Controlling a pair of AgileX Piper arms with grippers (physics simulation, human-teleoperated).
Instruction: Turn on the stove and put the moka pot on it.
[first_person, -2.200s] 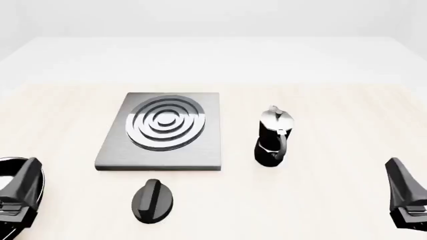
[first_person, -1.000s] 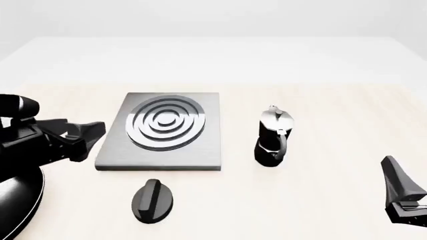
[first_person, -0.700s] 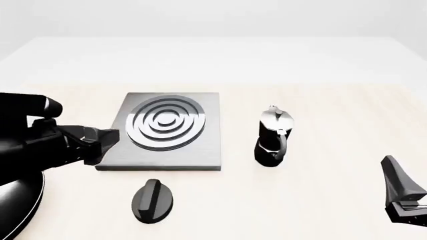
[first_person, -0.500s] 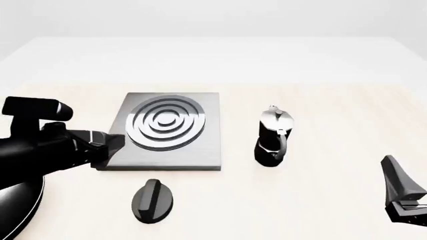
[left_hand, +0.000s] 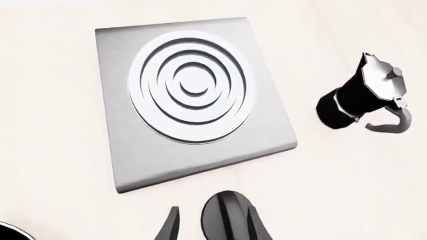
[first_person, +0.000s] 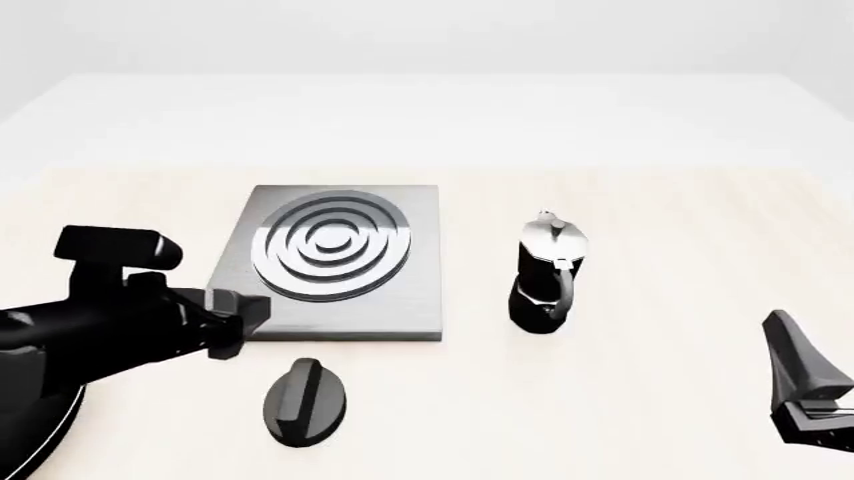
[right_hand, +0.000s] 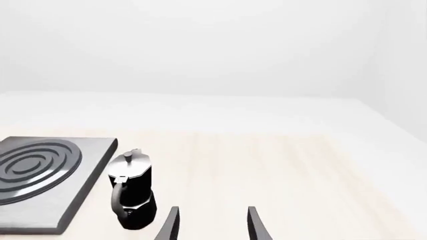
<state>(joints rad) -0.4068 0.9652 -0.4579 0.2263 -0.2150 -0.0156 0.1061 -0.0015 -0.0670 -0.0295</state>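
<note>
Left gripper (first_person: 254, 312) hanging spread and empty just over the stove's (first_person: 330, 262) near-left corner, black knob (first_person: 304, 399) sitting just beside and nearer. Right gripper (right_hand: 210, 222) idling parted and empty, moka pot (first_person: 549, 271) standing upright well ahead to its left, apart from the stove's right edge.

My left arm reaches in low from the left, its hand (first_person: 247, 318) pointing forward, fingers (left_hand: 170, 227) spread apart. My right hand (first_person: 807, 385) hangs at the near right edge, fingers (right_hand: 257, 225) parted, holding nothing.
</note>
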